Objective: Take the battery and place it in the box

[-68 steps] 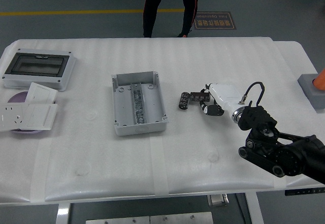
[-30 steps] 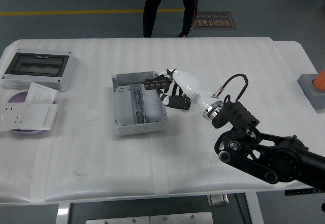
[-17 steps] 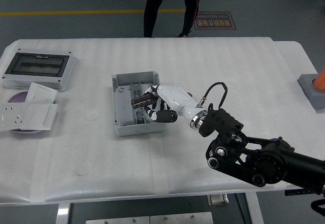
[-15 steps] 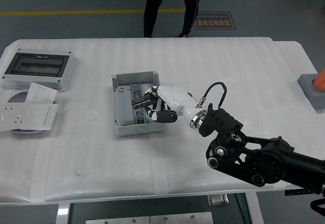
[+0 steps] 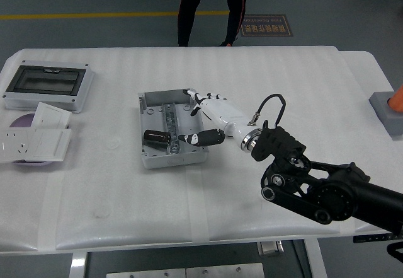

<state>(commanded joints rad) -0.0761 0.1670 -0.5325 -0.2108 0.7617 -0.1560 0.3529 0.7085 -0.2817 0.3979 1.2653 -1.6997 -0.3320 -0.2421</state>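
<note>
Since the earlier frame your right hand has released the battery, which now lies inside the box, fingers spread apart, so only withdrawing remains.

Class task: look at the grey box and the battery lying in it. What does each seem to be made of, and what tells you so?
Box: probably moulded plastic, matte light grey, judging by its even dull colour, thick walls and corner screw posts; a shinier, metal-looking rail runs down its floor. Battery: a dark cylinder with a slight sheen, likely a plastic sleeve over a metal can, though that cannot be confirmed.
</note>
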